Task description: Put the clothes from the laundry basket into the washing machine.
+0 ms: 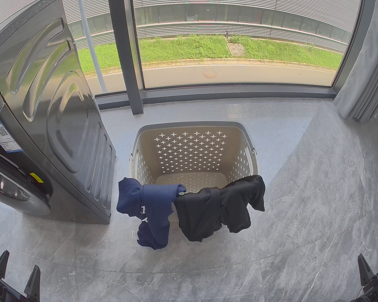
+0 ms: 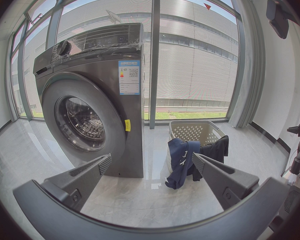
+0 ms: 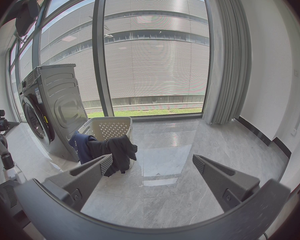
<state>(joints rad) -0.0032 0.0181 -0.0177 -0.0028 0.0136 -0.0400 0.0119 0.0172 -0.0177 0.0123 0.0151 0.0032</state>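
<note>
1. In the lower left corner of the head view, the left gripper [image 1: 19, 263] sits low over the floor. Its fingers are spread apart with nothing between them, as its own wrist view confirms.
2. The washing machine [image 1: 50, 105] fills the left side of the frame, with its round door [image 1: 4, 185] at the left edge. The left wrist view faces that door and shows the drum [image 2: 83, 124] behind it. We cannot tell for sure whether the door is open or only glazed and closed.
3. Just left of centre, a navy garment [image 1: 149, 210] hangs over the near rim of the laundry basket [image 1: 193, 126], and most of it trails down the outside.
4. The basket stands on the floor at the centre of the frame, just right of the machine. Its inside looks bare apart from the two draped pieces.
5. Just right of centre, a black garment [image 1: 216, 210] is draped over the same near rim and touches the navy one.
6. In the lower right corner, the right gripper [image 1: 373, 251] is also spread apart and holds nothing, well away from the basket.
7. We judge that this is the very start: no garment is grasped and none is in the drum. The next move is for one arm to reach forward to the near rim and pinch a bunched fold of cloth. The navy piece lies nearer the left arm and the machine. We would check the door before carrying anything across.
</note>
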